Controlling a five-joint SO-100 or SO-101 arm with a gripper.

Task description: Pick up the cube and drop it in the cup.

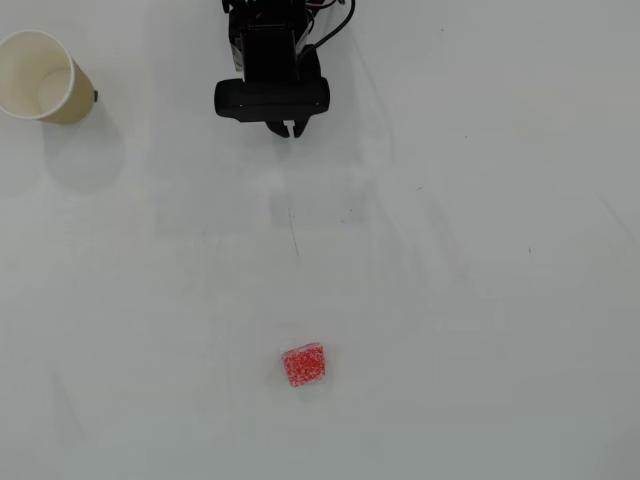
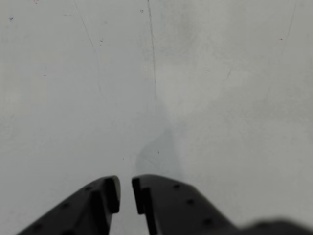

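Overhead view: the black arm (image 1: 270, 55) comes in from the top edge, a bit left of centre, w/ the gripper (image 1: 287, 130) pointing down-frame over the white table (image 1: 480, 300). Its two tips sit very close together there, w/ nothing between them. Wrist view confirms: the gripper (image 2: 125, 195) enters from the bottom edge, both black fingers (image 2: 161, 196) nearly touching, only a thin slit of table showing between the pads, so the jaws are drawn together & empty, not grasping anything. The cube (image 1: 304, 365), small, red w/ white flecks, lies on the table in the lower middle of the overhead view, well apart from the gripper & roughly straight down-frame from it, turned slightly askew to the frame edges. It is not seen in the wrist view, which shows only bare tabletop (image 2: 220, 98) w/ a few fine dark scratches and a soft grey shadow just ahead of the fingertips. The cup (image 1: 42, 77) stands at the top-left corner of the overhead view, pale cream inside, tan wall, mouth open toward the camera; inside looks empty. It is well apart from both the cube & the gripper, off to the gripper's left as that view shows it. A faint thin scratch (image 1: 293, 235) runs on the table between gripper & cube.
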